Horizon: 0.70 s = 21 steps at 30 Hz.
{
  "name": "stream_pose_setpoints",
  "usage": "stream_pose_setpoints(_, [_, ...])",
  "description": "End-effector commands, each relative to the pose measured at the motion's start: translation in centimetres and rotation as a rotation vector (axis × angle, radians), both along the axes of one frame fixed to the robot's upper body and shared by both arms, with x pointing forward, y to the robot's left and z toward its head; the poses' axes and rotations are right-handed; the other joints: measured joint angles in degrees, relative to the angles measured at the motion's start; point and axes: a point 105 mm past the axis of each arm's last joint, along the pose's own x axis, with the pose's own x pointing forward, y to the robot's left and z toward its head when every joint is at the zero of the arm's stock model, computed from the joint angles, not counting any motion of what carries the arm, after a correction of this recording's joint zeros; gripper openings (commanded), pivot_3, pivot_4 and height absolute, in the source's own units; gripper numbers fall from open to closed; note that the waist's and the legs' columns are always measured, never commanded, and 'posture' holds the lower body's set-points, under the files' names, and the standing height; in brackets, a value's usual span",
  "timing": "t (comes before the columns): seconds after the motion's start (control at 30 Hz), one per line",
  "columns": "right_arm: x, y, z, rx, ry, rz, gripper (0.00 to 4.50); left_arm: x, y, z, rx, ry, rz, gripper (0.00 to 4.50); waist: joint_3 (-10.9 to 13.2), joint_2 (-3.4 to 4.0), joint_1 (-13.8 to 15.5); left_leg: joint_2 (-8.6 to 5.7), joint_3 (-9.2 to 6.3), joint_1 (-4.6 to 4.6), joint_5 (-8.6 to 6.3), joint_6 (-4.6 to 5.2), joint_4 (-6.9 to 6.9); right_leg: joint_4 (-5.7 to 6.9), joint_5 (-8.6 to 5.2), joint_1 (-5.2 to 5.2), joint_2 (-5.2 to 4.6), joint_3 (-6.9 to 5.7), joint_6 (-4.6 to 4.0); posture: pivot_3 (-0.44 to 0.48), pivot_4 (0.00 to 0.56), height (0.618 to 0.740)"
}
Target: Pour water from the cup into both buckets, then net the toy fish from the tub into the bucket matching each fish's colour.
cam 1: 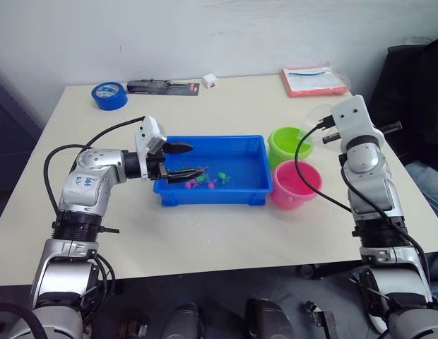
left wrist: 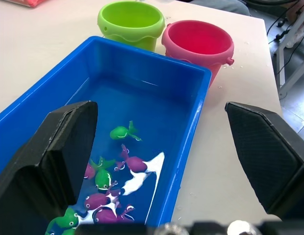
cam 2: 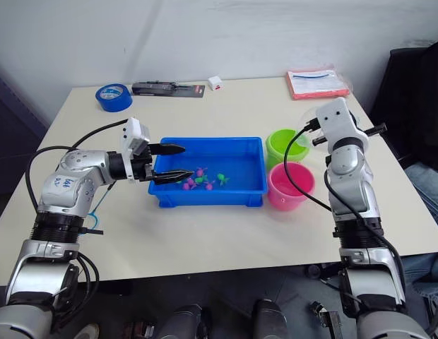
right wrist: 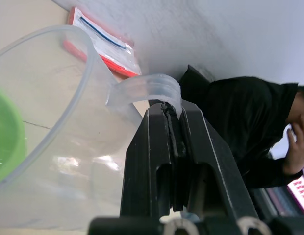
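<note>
The blue tub [cam 1: 212, 194] sits mid-table with several pink and green toy fish [cam 1: 205, 180] in shallow water at its left end. My left gripper [cam 1: 178, 162] hangs open over that end, fingers [left wrist: 59, 152] spread wide above the fish [left wrist: 123, 132] and touching none. The lime green bucket [cam 1: 288, 143] and the pink bucket [cam 1: 295, 187] stand side by side against the tub's right end. My right gripper [right wrist: 172, 110] is shut on the handle of the clear cup [cam 1: 314, 120]. The cup is held tipped on its side, just above and to the right of the green bucket.
Along the table's far edge lie a blue tape roll [cam 1: 109, 94], a black tool [cam 1: 162, 86], a small white block [cam 1: 210, 80] and a red packet [cam 1: 314, 80]. A person in black [right wrist: 240, 107] sits past the table's right side.
</note>
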Motion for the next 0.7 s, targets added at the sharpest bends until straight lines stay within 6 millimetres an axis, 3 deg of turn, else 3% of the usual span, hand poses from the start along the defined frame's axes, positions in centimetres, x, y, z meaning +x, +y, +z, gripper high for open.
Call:
stream_pose_setpoints(0.03, [0.0,0.5,2.7,-0.102,-0.088,-0.014,0.61,-0.4,-0.2,1.5,-0.022,-0.054,-0.008,4.50,0.0,0.00,0.0,0.00,0.01,0.00,0.00,0.00,0.00,0.00,0.00,0.00,0.00,0.00,0.00,0.000,0.150,0.737])
stream_pose_setpoints(0.7, [0.8,4.3,3.5,-0.567,-0.166,0.029,0.61,-0.8,-0.3,1.6,-0.033,-0.049,-0.001,4.50,0.0,0.00,-0.1,0.01,0.02,0.00,0.04,-0.08,0.00,-0.02,0.00,0.00,0.02,0.00,0.00,0.000,0.150,0.737])
